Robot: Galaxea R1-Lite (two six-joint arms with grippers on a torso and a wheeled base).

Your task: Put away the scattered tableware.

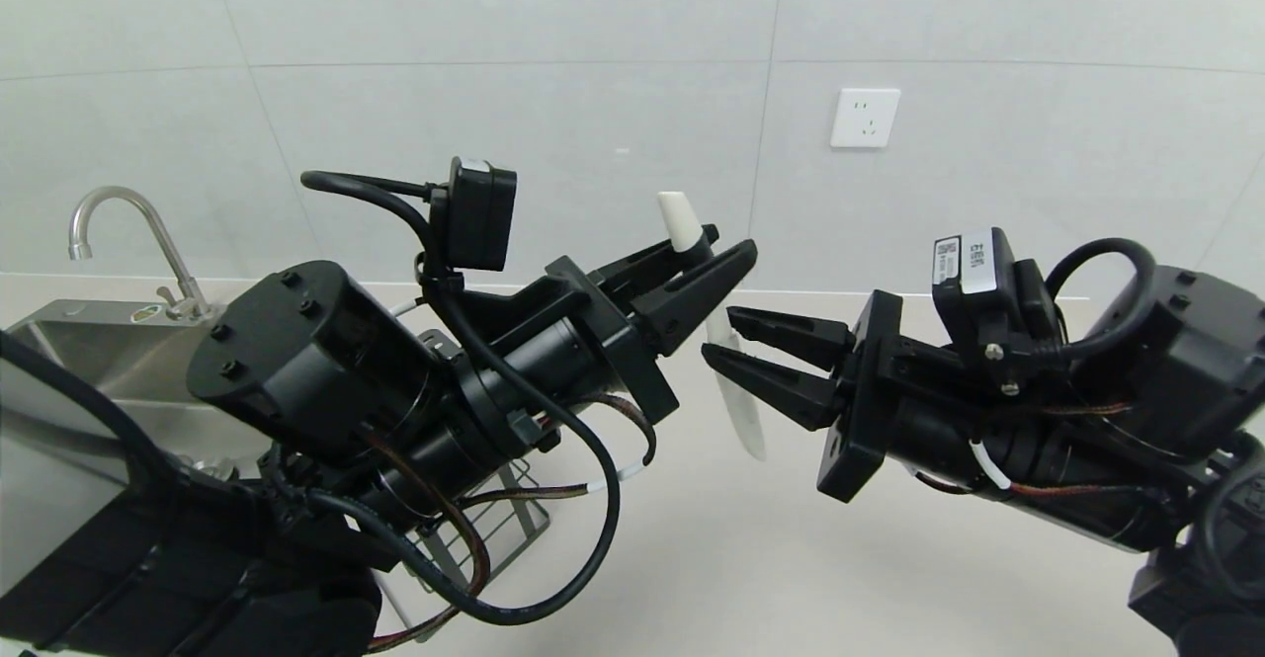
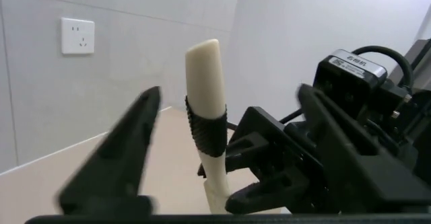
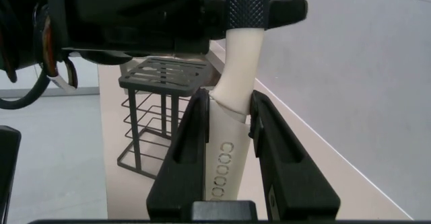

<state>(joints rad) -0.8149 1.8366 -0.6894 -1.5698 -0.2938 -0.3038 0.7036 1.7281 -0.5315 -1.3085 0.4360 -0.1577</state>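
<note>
**White utensil held aloft between two grippers**

The right gripper (image 1: 717,337) pinches the perforated blade of the white utensil (image 1: 745,418), which stands nearly upright above the counter (image 1: 692,558). The left gripper (image 1: 729,244) flanks its black-banded handle; its fingers (image 2: 118,153) seem spread, just off the handle. A wire rack (image 3: 158,109) stands on the left, beside the sink (image 1: 89,351).

Both arms are raised and angled inward, so their tools meet almost tip to tip. The left tool (image 1: 733,240) points up and toward the right. Its fingers (image 2: 128,150) are parted and stand clear on either side of the handle of a white utensil (image 1: 748,425). The right tool (image 1: 718,332) points left, its fingers (image 3: 192,150) pressed against the utensil's blade.
</note>
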